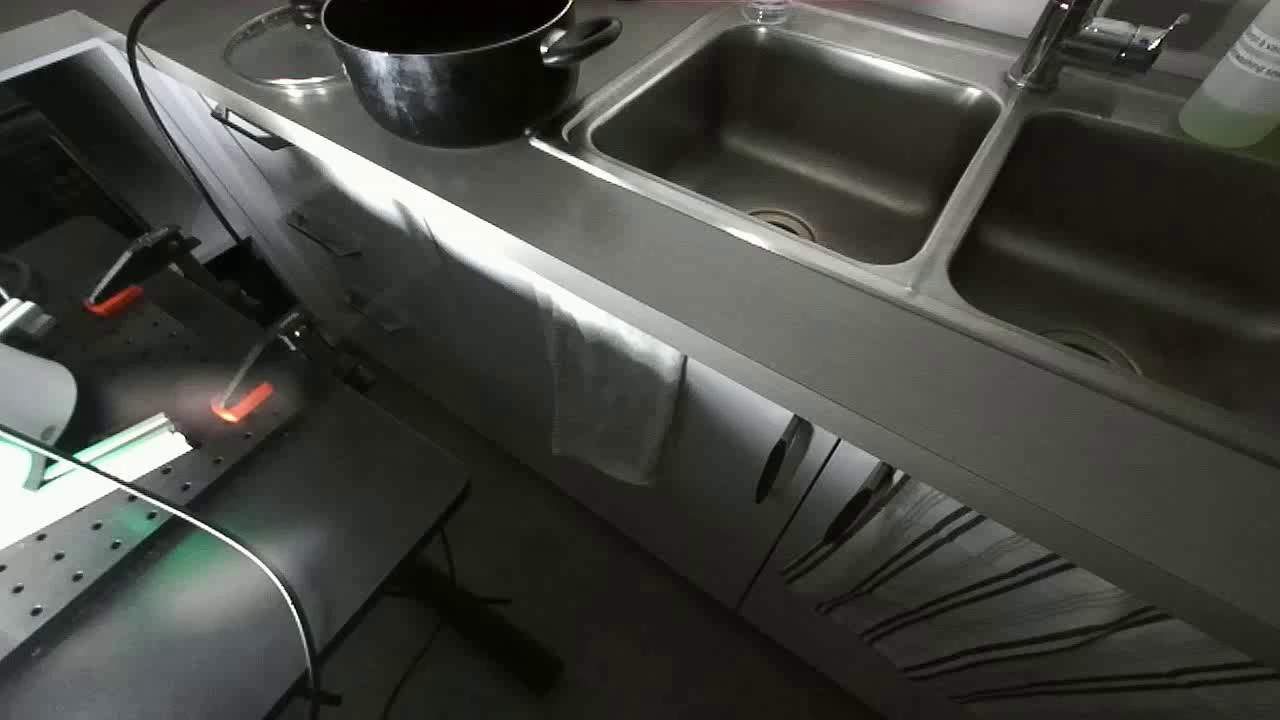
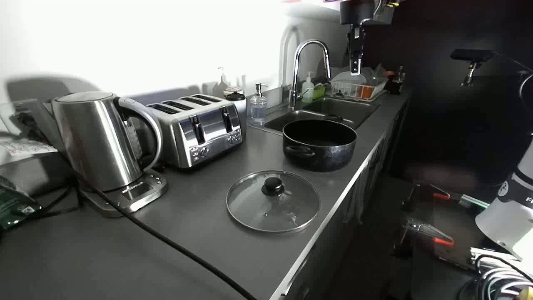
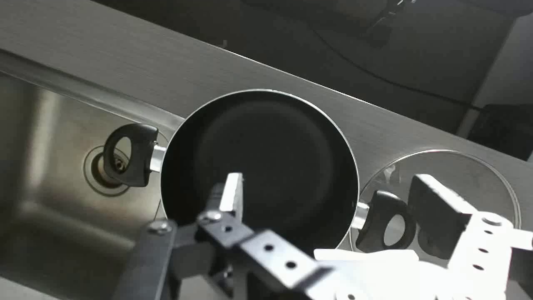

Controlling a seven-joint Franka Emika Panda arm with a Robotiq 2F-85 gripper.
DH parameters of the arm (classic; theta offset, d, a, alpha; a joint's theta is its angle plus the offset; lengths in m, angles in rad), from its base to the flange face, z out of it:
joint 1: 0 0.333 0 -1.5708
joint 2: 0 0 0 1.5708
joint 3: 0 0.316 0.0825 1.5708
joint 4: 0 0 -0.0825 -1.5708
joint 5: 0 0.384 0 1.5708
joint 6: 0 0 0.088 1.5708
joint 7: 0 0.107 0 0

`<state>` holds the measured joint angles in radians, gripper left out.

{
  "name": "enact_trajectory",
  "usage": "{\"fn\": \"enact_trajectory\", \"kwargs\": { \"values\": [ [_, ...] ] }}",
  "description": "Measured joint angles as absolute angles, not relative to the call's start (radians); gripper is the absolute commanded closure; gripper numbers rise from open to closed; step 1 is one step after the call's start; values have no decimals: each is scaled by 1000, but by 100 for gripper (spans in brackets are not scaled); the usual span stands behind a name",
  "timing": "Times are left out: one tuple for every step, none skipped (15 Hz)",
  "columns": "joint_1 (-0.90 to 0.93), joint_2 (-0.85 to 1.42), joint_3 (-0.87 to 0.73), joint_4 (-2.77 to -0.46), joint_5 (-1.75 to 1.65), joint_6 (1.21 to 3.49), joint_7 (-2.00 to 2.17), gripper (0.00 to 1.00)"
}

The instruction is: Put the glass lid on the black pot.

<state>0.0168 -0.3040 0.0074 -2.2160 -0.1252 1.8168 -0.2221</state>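
The glass lid (image 2: pixel 250 208) lies flat on the countertop (image 2: pixel 125 262), black knob (image 2: pixel 273 186) up — at seven o'clock from the black pot (image 2: pixel 320 157) in an exterior view, with a four-slot toaster (image 2: pixel 212 137) at the pot's nine. In the wrist view, the gripper (image 3: pixel 327 183) has its fingers (image 3: pixel 437 218) spread wide — holding nothing.
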Motion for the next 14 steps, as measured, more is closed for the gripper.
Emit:
{"fn": "enact_trajectory", "kwargs": {
  "values": [
    [17, -304, 7, -2216, -125, 1817, -222, 0],
    [17, -304, 7, -2216, -125, 1817, -222, 0],
    [17, -304, 7, -2216, -125, 1817, -222, 0],
    [17, -304, 7, -2216, -125, 1817, -222, 0],
    [17, -304, 7, -2216, -125, 1817, -222, 0],
    [17, -304, 7, -2216, -125, 1817, -222, 0],
    [17, -304, 7, -2216, -125, 1817, -222, 0],
    [17, -304, 7, -2216, -125, 1817, -222, 0],
    [19, -303, 8, -2216, -125, 1819, -222, 0],
    [22, -300, 9, -2216, -125, 1824, -223, 0],
    [27, -295, 11, -2216, -125, 1829, -225, 0],
    [34, -287, 14, -2215, -126, 1835, -230, 0],
    [41, -277, 18, -2215, -128, 1844, -237, 0],
    [49, -266, 23, -2214, -129, 1853, -245, 0]
  ]
}}
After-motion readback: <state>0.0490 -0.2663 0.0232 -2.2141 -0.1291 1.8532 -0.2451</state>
